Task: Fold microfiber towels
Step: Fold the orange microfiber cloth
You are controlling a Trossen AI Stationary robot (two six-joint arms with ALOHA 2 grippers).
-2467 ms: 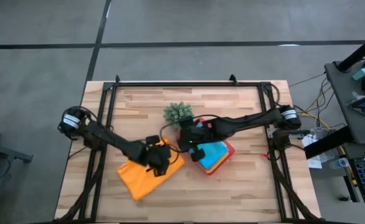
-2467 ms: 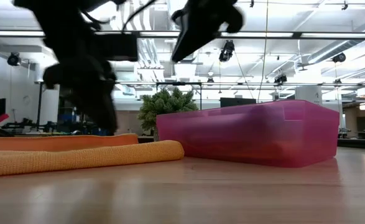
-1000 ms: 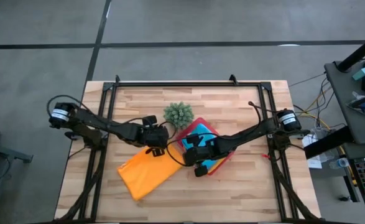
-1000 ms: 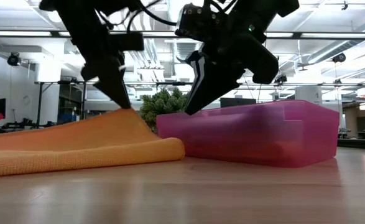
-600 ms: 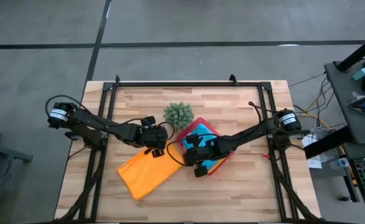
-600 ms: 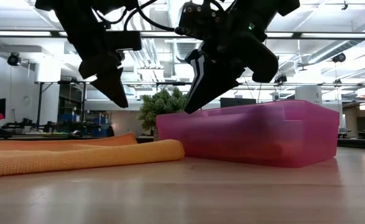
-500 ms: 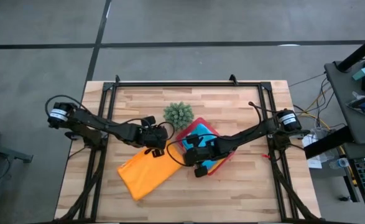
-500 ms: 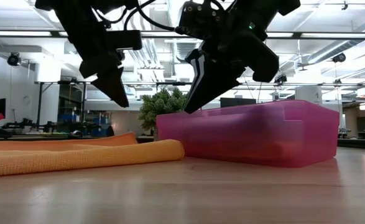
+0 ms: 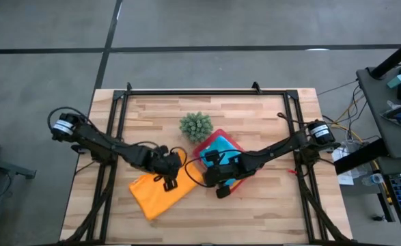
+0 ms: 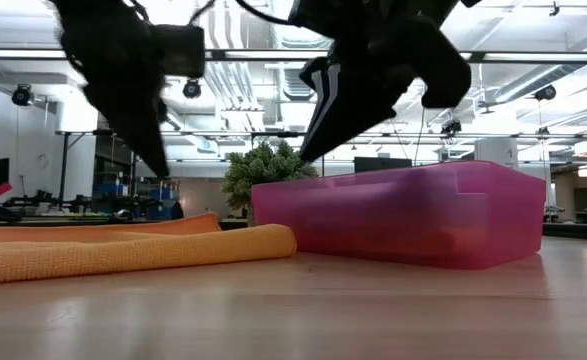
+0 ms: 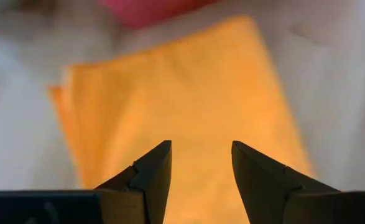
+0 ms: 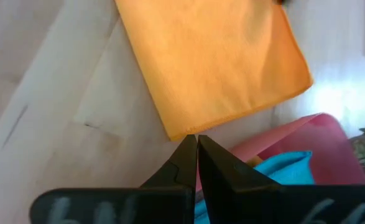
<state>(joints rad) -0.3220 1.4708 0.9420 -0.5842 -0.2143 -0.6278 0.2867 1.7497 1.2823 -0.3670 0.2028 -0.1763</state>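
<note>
Orange microfiber towel (image 9: 160,193) lies folded flat on the wooden table (image 9: 268,116), at about 7 o'clock from the table's middle, its long fold running up toward the pink tray (image 9: 201,145) that sits just beside it at 3 o'clock. Left gripper (image 9: 169,169) hovers over the middle of the towel; in the left wrist view its two dark fingers (image 11: 150,171) stand spread apart with the orange cloth (image 11: 182,112) showing between them, and nothing is pinched. In the low view this gripper (image 10: 156,160) hangs clear above the towel (image 10: 133,250), not touching it. Right gripper (image 9: 222,188) sits over the tray's near edge, at about 3 o'clock from the left one and close to it; its fingers (image 12: 188,163) are pressed together with nothing between them. Past them the right wrist view shows the orange towel (image 12: 213,62), the pink tray (image 12: 281,140) and the light blue towel (image 12: 278,171) lying in it. From above, the light blue towel (image 9: 220,145) lies on top in the tray. Small spiky green plant (image 9: 196,125) stands just beyond the tray at 11 o'clock from it, and shows behind the tray's (image 10: 423,215) left end in the low view (image 10: 263,170).
</note>
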